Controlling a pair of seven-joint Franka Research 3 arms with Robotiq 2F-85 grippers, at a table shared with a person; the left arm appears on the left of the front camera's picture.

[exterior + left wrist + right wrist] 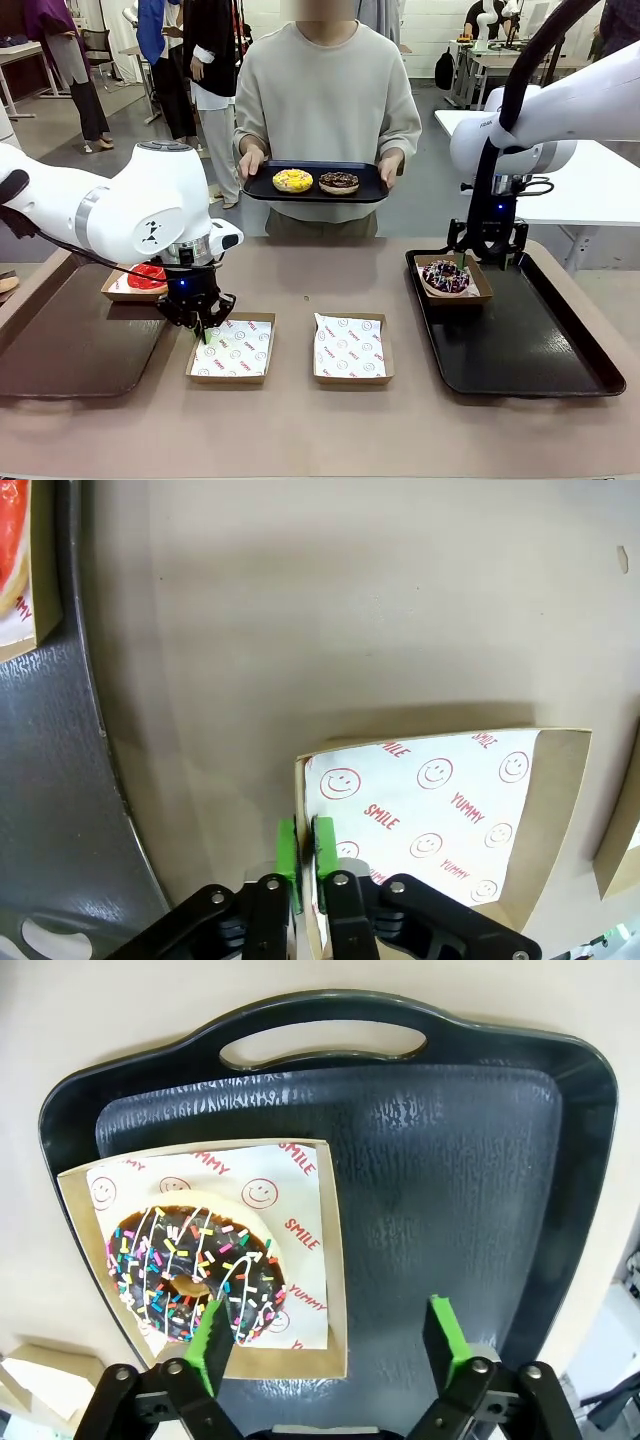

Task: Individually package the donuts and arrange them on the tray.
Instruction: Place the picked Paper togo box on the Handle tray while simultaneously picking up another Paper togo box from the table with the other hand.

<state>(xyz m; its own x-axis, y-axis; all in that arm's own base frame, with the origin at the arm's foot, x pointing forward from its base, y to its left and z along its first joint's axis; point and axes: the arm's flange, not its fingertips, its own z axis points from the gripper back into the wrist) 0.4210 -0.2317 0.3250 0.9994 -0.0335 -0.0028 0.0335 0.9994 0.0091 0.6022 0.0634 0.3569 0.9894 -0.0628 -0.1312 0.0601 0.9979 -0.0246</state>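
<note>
Your left claw point(200, 320) is down at the left edge of an empty box point(233, 350) on the worktop point(300, 430). In the left wrist view its green pads point(287, 848) stand narrow, with the brown wall of this box point(440, 810) pinched between them. A second empty box point(350, 348) lies just beside it.

Your right claw point(487, 258) hangs over the right tray point(560, 330) with its jaws wide and holds nothing. Under it, the sprinkled donut point(195, 1275) sits in its own box point(333, 1260) at the far-left corner of this tray.

The red donut point(148, 275) lies in a box on the far corner of the left tray point(70, 340).

The yellow donut point(292, 180) and the chocolate donut point(339, 182) are side by side, unboxed, on a black tray point(262, 185) which the person holds with both hands at the far side.
</note>
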